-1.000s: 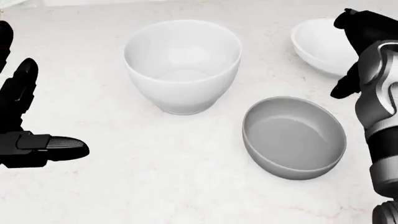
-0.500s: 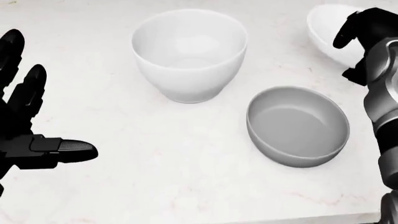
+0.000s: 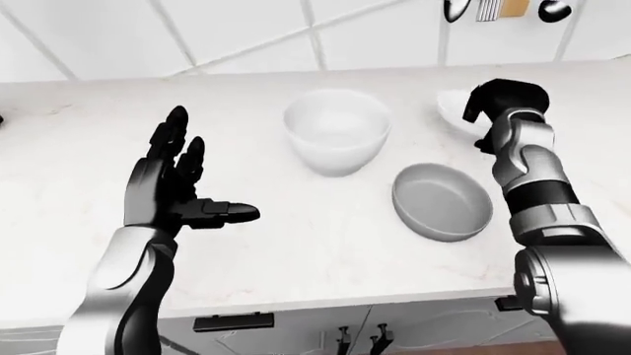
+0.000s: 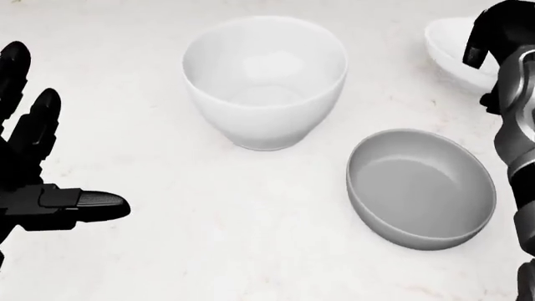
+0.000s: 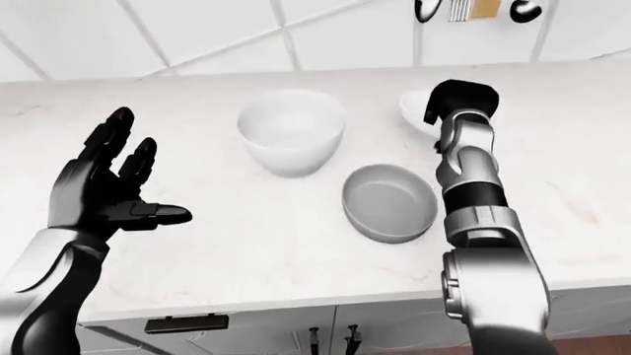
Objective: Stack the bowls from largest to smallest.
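Three bowls stand mouth-up on the white table [image 3: 296, 244]. The deep white bowl [image 4: 264, 78] is beside the gray bowl [image 4: 421, 188]. The right hand [image 3: 505, 100] covers the small white bowl [image 5: 414, 106]; I cannot tell if it grips. The left hand [image 3: 172, 185] is spread open, well apart. Only the eye views show the tile wall [image 3: 246, 33].

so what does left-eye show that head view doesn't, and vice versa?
Only the left-eye view shows the tiled wall, the counter's near edge with cabinet handles below, and both forearms. Only the head view gives a close look down into the bowls' insides. Both show the large white bowl, the grey bowl, the small white bowl partly behind the right hand, and the left hand, open over the counter and apart from every bowl.
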Tool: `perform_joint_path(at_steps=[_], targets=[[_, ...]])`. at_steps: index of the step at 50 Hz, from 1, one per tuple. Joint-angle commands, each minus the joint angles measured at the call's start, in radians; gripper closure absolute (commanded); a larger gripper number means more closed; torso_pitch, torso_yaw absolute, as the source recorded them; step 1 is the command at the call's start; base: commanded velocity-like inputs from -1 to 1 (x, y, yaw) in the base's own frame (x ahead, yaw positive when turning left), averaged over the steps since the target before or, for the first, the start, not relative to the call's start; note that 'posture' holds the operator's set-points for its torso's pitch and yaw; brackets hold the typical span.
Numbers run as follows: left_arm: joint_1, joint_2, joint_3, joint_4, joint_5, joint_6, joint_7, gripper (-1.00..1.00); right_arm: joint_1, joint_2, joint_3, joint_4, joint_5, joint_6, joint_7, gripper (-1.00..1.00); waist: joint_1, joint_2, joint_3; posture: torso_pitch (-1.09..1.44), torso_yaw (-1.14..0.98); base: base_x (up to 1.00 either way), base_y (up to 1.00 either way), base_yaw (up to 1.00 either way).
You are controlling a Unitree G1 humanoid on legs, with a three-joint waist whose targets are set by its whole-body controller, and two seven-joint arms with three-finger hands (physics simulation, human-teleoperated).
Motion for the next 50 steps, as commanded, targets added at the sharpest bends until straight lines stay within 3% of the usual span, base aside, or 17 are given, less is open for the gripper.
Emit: perform_joint_path(at_steps=[1,16,29,42,50], targets=[[-0.025,0.01,0.009,-0.04,-0.012,-0.021,0.002,-1.0,-0.065,-0.032,-0.014,-0.099,-0.026,-0.008,0.034,1.0,0.0,-0.004,-0.032,0.0,0.0,0.0,0.0,0.0],[-0.037,0.024,0.02,-0.08,-0.043,0.023,0.024,-1.0,-0.091,-0.045,-0.056,-0.388,-0.088,-0.096,0.25,1.0,-0.002,-0.002,-0.015,0.0,0.0,0.0,0.0,0.0],[-0.072,0.044,0.035,-0.097,-0.072,0.067,0.047,-1.0,-0.144,0.074,-0.039,-0.615,-0.118,-0.154,0.405,1.0,-0.007,0.003,0.001,0.0,0.0,0.0,0.0,0.0],[-0.076,0.053,0.045,-0.106,-0.095,0.078,0.06,-1.0,-0.165,0.181,-0.025,-0.813,-0.019,-0.212,0.578,0.99,-0.011,0.011,0.006,0.0,0.0,0.0,0.0,0.0],[-0.076,0.06,0.049,-0.118,-0.114,0.088,0.074,-1.0,-0.157,0.22,-0.01,-0.861,0.032,-0.252,0.623,0.98,-0.016,0.017,0.007,0.0,0.0,0.0,0.0,0.0]])
